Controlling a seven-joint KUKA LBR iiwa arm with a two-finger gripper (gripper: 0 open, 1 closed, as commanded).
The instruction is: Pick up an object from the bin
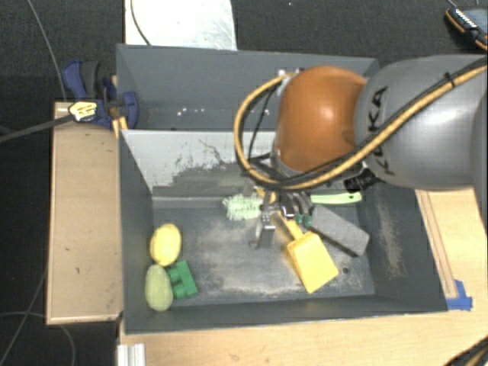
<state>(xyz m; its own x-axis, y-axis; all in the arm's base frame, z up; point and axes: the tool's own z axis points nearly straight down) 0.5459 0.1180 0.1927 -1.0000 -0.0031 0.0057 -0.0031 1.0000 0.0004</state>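
**A:** Where does the end effector (268, 229) sit?

**B:** Low in the grey metal bin (206, 269), near the middle of its floor and under the arm's orange wrist cover (316, 120). I cannot tell how far open it stands, and nothing shows gripped in it.

**A:** What lies closest?

**B:** A flat yellow plastic block with a short stem (311, 264) lies just beside it at 4 o'clock, with the stem toward the end effector. A pale green toothed comb-like piece (242, 207) is near at 10 o'clock. A tilted grey rectangular block (341, 233) at 3 o'clock touches the yellow one. A thin light-green strip (337, 198) is at 2 o'clock.

**A:** And farther out?

**B:** There are 3 things close together at 8 o'clock, in the bin's corner: a round yellow ball (165, 242), a pale green oval (158, 288) and a small dark green block (183, 279).

**A:** Which step is this?

**B:** I judge it to be the approach, with no grasp made yet. The yellow stem looks like the likeliest target. The next move would need the end effector centred over it, clear of the grey block, then a firm close before lifting.
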